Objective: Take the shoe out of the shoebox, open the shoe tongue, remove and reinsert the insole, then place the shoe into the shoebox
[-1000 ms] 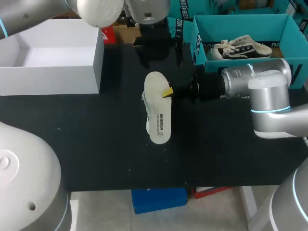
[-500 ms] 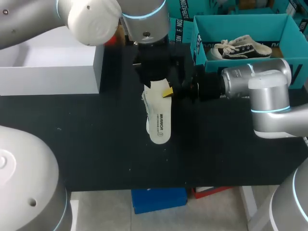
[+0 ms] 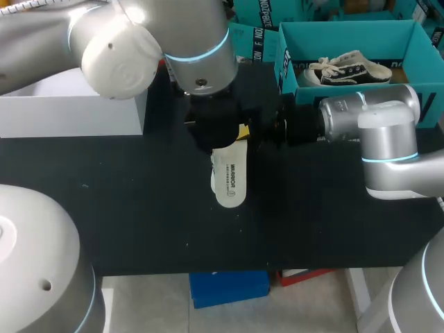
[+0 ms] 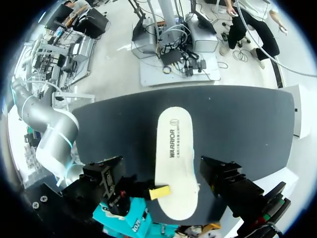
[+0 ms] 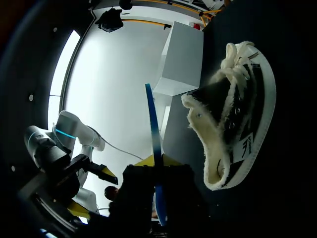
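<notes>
My right gripper (image 5: 156, 163) pinches the one insole (image 3: 229, 180) by its edge at mid-frame, just over a shoe (image 5: 233, 114), while my left gripper (image 4: 162, 171) hangs above it, spread wide and empty. A second shoe (image 3: 347, 69) lies in the teal shoebox (image 3: 288, 69) at upper right; a white box (image 3: 69, 116) stands upper left, and my left arm (image 3: 194, 41) hides the insole's top end.

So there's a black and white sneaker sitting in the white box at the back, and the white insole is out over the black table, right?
Not quite. The head view shows the black and white sneaker sitting in the teal shoebox at the back, not the white box. The white insole is indeed out over the black table.
</notes>
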### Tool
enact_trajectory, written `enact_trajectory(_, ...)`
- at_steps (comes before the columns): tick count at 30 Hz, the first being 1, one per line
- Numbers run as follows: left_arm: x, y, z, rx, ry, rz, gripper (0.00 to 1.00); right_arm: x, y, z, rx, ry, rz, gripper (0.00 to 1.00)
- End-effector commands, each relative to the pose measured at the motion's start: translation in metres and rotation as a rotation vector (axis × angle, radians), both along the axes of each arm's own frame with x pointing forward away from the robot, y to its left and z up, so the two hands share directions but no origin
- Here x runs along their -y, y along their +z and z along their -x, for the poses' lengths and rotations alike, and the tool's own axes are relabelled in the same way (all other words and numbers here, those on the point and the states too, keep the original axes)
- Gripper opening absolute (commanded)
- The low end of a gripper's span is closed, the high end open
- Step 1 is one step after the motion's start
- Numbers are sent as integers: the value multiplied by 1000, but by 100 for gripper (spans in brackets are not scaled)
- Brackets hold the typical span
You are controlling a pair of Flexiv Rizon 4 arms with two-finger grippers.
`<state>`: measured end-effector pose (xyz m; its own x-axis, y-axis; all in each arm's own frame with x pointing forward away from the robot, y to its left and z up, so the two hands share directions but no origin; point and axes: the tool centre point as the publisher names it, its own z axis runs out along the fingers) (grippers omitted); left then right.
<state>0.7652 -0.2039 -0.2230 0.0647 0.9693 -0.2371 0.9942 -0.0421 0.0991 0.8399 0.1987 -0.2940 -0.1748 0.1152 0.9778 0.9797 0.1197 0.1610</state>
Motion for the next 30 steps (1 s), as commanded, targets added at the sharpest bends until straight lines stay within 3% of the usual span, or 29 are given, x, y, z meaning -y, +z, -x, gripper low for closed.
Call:
enact_trajectory(1,-15,-3,13,26,9,46,100,-1,-1,-1,0,1,1,0)
enact_trajectory(7,-26,-5,17,58,-16,224,100,-1,-1,-1,0,1,1,0)
enact_trajectory(20,-52,-5,4,111,22,631,100,-1,-1,-1,0,1,1,0)
enact_trajectory(30,-58,-7,-4,190,21,851,100,-1,-1,-1,0,1,1,0)
